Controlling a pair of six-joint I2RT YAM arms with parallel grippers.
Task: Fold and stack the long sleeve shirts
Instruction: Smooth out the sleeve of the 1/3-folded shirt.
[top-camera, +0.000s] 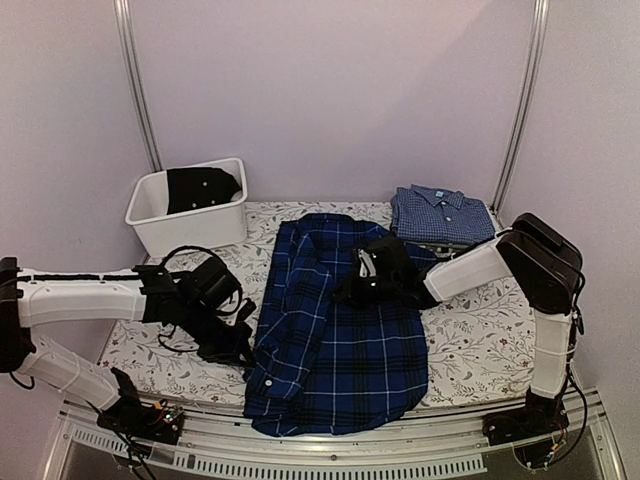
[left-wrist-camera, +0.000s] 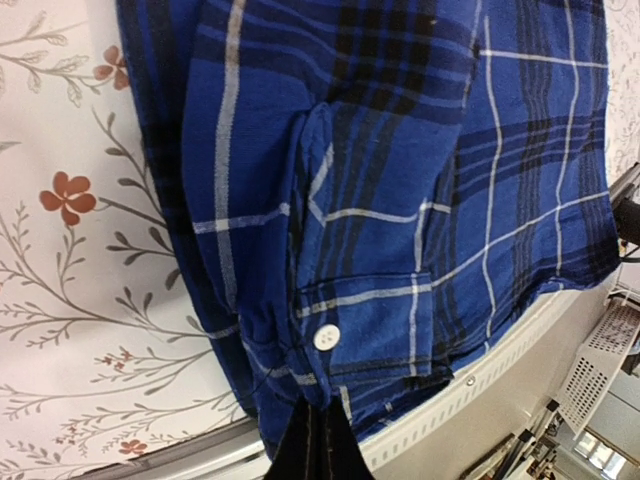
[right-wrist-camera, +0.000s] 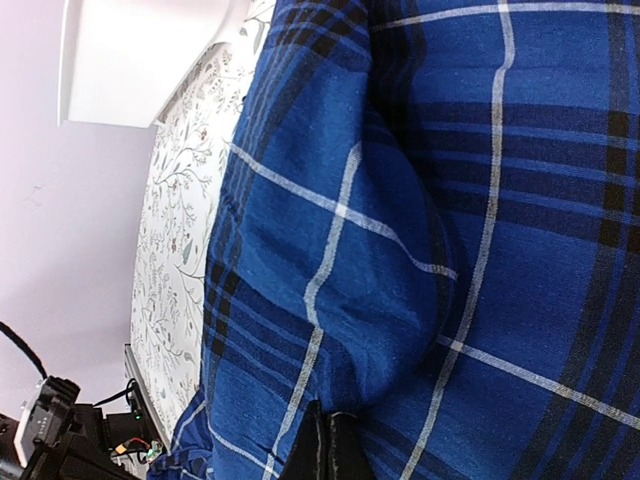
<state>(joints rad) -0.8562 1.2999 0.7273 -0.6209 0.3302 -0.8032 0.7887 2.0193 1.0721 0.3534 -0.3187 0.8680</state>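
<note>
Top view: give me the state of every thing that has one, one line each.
plaid shirt: spread lengthwise on the table, not yet folded small.
checked shirt: folded, at the far right.
white bin: upright, dark cloth inside.
left tool: shut on the plaid shirt by its cuff.
right tool: shut on a raised fold of the plaid shirt.

Collared button-up cloth shirts, two: one navy-and-royal-blue plaid shirt (top-camera: 335, 340), one lighter blue fine-checked shirt (top-camera: 440, 215). White rectangular plastic bin (top-camera: 190, 228), one. Black cloth bundle (top-camera: 200, 187), one. Floral-printed surface (top-camera: 480, 340), one.
</note>
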